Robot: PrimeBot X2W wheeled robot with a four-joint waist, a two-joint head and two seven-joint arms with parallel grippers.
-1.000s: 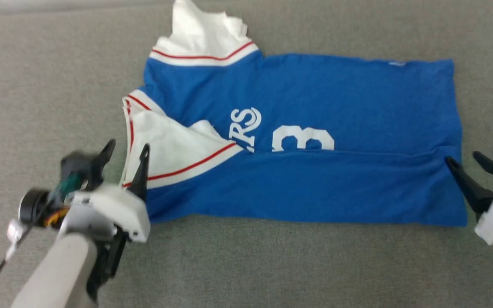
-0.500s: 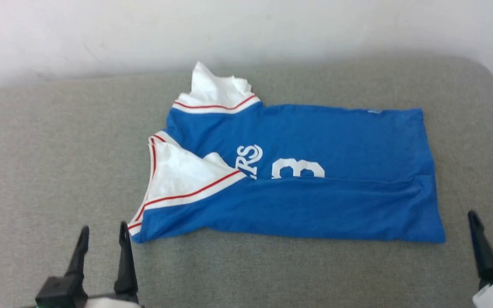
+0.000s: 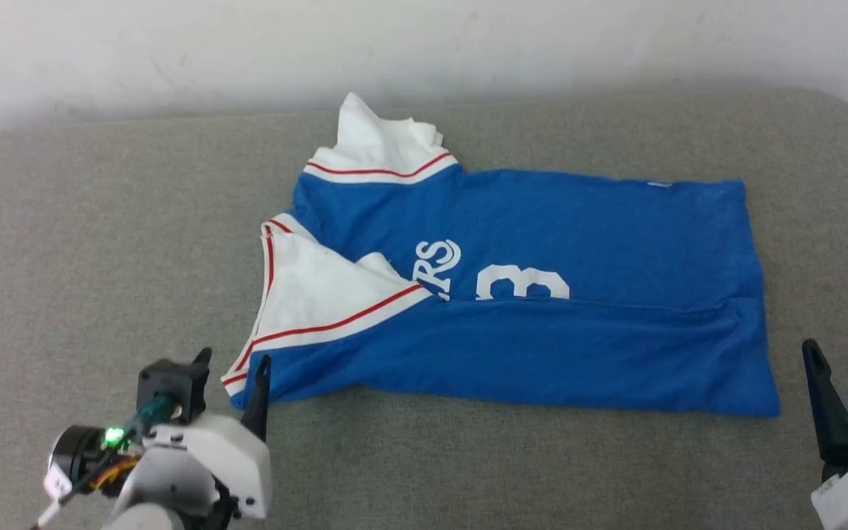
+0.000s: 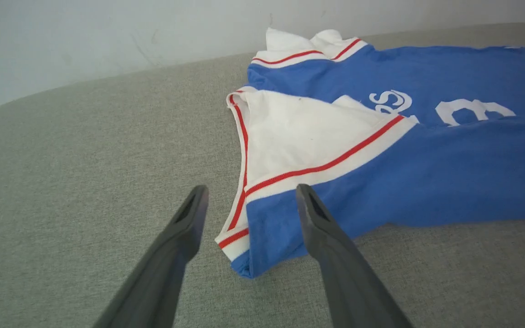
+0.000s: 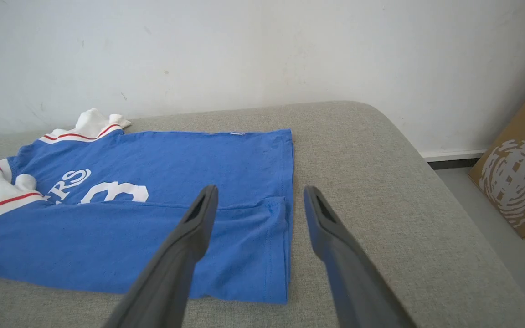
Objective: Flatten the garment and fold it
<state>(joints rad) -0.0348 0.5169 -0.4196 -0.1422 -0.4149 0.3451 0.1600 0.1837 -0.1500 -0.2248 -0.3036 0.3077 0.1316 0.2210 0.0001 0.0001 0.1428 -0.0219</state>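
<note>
The garment (image 3: 578, 243), a royal-blue T-shirt with white sleeves and red-and-white trim, lies sideways on the grey cushion, its near long edge folded up over the front so half of the white number shows. One white sleeve (image 3: 321, 294) lies folded onto the body; the other (image 3: 380, 140) sticks out at the far side. My left gripper (image 3: 231, 361) stands open at the shirt's near left corner (image 4: 244, 259), which lies between and just beyond its fingers. My right gripper (image 3: 840, 353) is open just off the hem corner (image 5: 276, 291), holding nothing.
The grey cushion (image 3: 100, 243) extends wide to the left and in front of the shirt. A white wall (image 3: 424, 44) runs along its far edge. Past the cushion's rounded right edge is floor with a cardboard box (image 5: 517, 177).
The head camera tilted up and back, so the wall has come into view. My left gripper has come forward again to the shirt's near left corner. The shirt lies as before.
</note>
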